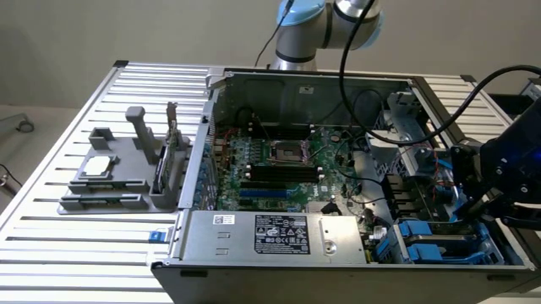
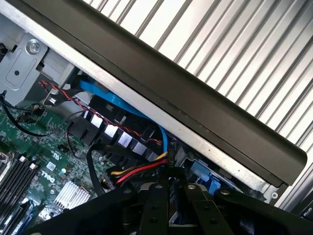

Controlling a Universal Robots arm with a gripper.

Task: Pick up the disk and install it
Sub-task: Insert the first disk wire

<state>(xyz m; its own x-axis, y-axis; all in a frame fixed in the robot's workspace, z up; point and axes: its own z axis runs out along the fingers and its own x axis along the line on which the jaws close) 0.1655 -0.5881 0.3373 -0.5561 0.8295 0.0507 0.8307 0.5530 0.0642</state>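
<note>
Open computer case [image 1: 305,82] lying on its side on a slatted metal bench [image 1: 76,253], with the robot arm [image 1: 313,25] rising behind it. The pincer [image 1: 483,214] hangs low over the drive bay at the front corner of the case, on the exterior view's right; it is almost shut, but whether it is clamped on anything thin cannot be told. The blue carrier frame sits in that bay, directly beneath and just beside the pincer; contact between the two cannot be made out. Beside the bay, toward the exterior view's left, sits the large silver box [image 1: 279,234] with its black-and-white label, and behind it the green motherboard [image 1: 279,168]. On the bench, right beside the case on the exterior view's left, stands a grey holder [image 1: 127,183] carrying a small square silver chip [image 1: 95,166]. From the wrist, the pincer [image 2: 168,188] is seen just inside the dark case wall [image 2: 161,83], near a blue cable [image 2: 122,105] and a red-and-yellow wire bundle [image 2: 142,170].
</note>
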